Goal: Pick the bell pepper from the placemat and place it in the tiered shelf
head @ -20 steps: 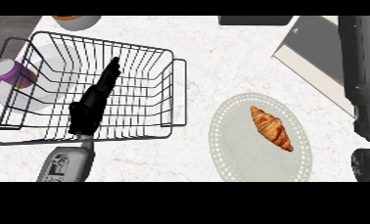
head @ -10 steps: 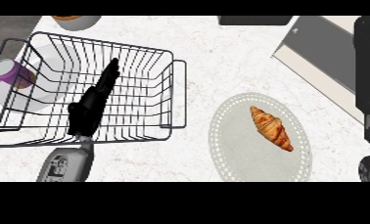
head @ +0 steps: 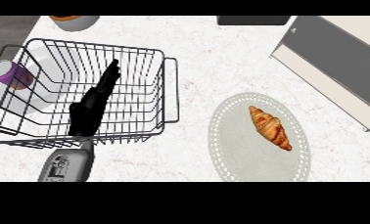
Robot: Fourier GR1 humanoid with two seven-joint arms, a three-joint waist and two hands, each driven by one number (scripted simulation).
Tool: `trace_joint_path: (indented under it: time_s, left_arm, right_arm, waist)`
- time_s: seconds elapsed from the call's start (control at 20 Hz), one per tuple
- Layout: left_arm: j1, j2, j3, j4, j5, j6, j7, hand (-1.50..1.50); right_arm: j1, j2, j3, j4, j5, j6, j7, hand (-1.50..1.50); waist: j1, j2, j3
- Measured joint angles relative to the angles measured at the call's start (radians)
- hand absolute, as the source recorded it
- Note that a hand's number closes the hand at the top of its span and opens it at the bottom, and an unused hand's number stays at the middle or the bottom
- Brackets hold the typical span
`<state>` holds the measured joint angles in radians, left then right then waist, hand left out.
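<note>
A golden-brown croissant lies on the pale round placemat at the lower right; no bell pepper shows anywhere. The black wire basket stands on the left of the counter. My left hand hangs over the basket's middle, fingers straight and pointing away from me, holding nothing. Its grey forearm enters from the lower edge. The right hand does not show.
Beyond the basket's left side are a purple cup and a white rounded object. A bowl sits at the top left, a dark box at the top, and a grey-and-cream slab at the right.
The dark right arm that stood along the right edge has gone out of view. The left hand and the croissant have not moved.
</note>
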<state>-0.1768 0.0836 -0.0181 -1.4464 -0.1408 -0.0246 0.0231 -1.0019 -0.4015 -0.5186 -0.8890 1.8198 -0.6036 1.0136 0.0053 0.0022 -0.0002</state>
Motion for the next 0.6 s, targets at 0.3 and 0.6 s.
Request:
trace_joint_path:
  time_s: [0.3, 0.6]
  left_arm:
    - [0.000, -0.008, -0.006, -0.012, -0.008, 0.008, 0.017, 0.00]
    - [0.015, -0.013, -0.008, -0.007, -0.013, 0.010, -0.002, 0.00]
  right_arm:
    - [0.069, 0.029, -0.022, -0.091, 0.063, 0.041, 0.052, -1.50]
    - [0.082, 0.065, -0.047, -0.195, 0.008, 0.007, 0.029, -1.50]
  waist:
    - [-0.004, -0.003, 0.000]
    - [-0.004, -0.004, 0.000]
